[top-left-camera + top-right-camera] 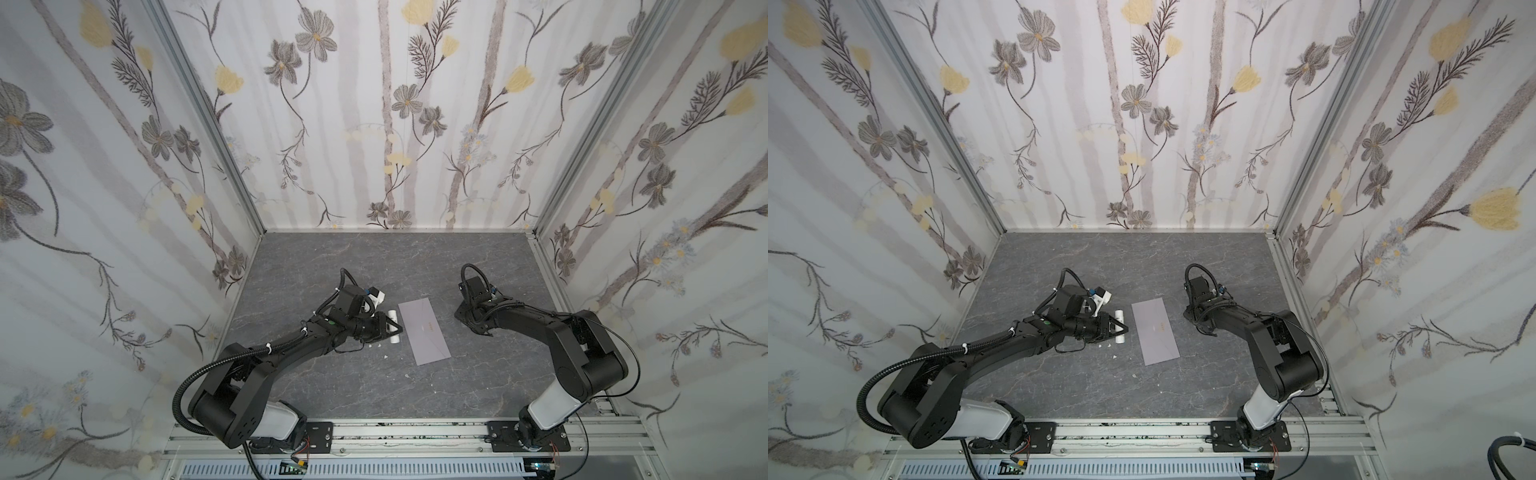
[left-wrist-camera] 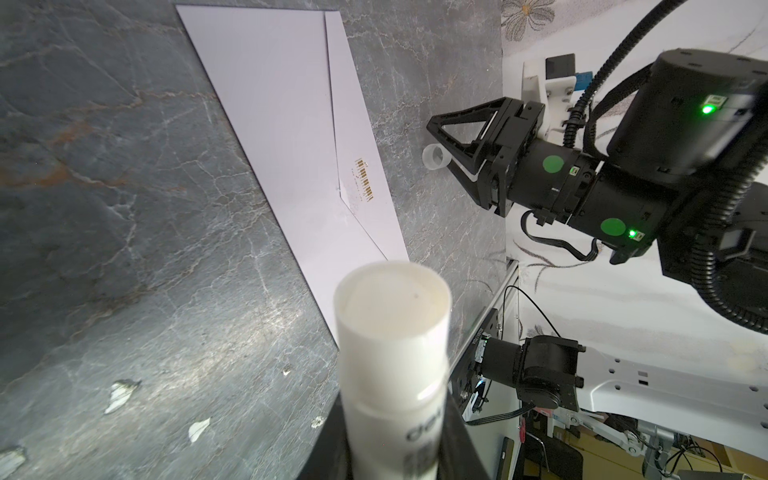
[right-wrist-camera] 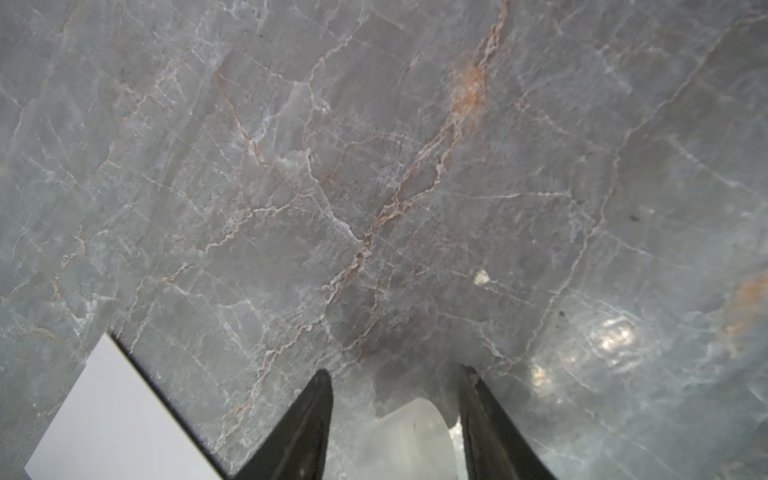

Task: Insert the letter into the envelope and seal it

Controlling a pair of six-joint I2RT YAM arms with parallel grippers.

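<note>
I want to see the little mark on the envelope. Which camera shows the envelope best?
The left wrist view: the envelope lies close, with its pointed flap and small mark clear. Both top views show the envelope whole but tiny. The right wrist view catches just one corner.

Two black jointed arms, white base links, ribbed black cable, green round stickers

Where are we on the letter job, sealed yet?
Looks done: no letter in sight, and the envelope lies flat with its flap folded down, so the letter is probably inside. Whether the flap is stuck can't be told.
In hand: the left gripper holds the uncapped glue stick. The cap sits between the right gripper fingers, grip unclear.
Left: likely recapping, perhaps pressing the flap.
</note>
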